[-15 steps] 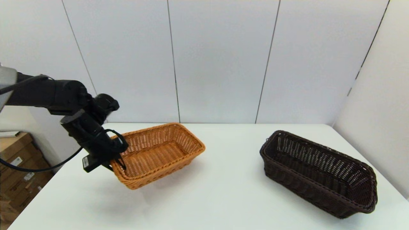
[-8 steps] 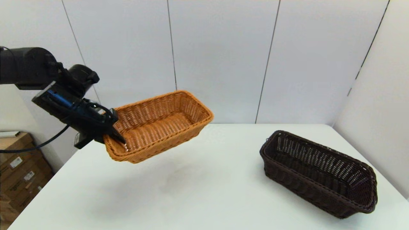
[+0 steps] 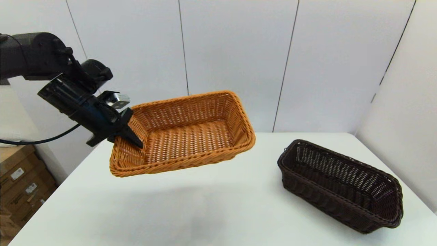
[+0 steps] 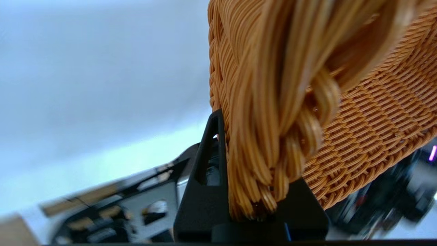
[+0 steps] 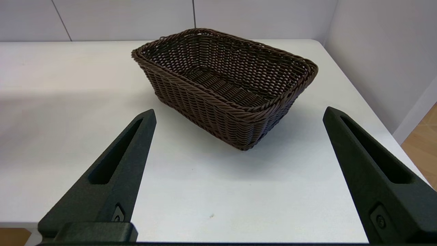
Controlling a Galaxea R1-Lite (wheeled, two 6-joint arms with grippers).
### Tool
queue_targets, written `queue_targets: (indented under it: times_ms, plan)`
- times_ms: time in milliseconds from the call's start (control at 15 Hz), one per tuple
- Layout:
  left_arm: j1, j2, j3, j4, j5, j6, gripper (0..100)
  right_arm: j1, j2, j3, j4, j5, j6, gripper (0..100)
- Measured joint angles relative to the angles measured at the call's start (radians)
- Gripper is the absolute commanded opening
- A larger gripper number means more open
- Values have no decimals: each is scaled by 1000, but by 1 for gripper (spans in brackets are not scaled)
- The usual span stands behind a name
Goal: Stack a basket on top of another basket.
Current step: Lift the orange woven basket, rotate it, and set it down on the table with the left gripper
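While the left gripper is clamping its jaws on the braided rim at one short end of the orange basket, that basket is hanging in the air above the left half of the tabletop, clear of the surface and tilted, with the held end lower and the free end pointing to the right. A soft shadow is lying on the tabletop under it. In the left wrist view the rim of the orange basket is sitting pinched between the black fingers, one finger against the outside wall.

The dark brown basket is resting flat on the tabletop near the right edge, well apart from the orange one, its long side running diagonally from mid-table toward the near right corner. It is holding nothing.

The right gripper is hovering low over the near right part of the tabletop with its jaws spread wide, gripping nothing; the dark brown basket is sitting ahead of it, not touched by either finger.
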Motion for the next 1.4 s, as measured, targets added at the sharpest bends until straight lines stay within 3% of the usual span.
queue_targets:
  times_ms: [467, 800, 1400]
  plan:
    - [-56, 180, -1, -39, 0, 209, 0, 0, 0, 0, 0, 0, 0, 100]
    - [-108, 294, -4, -156, 81, 229, 0, 0, 0, 0, 0, 0, 0, 100]
    - [-169, 339, -3, -161, 112, -79, 0, 0, 0, 0, 0, 0, 0, 100]
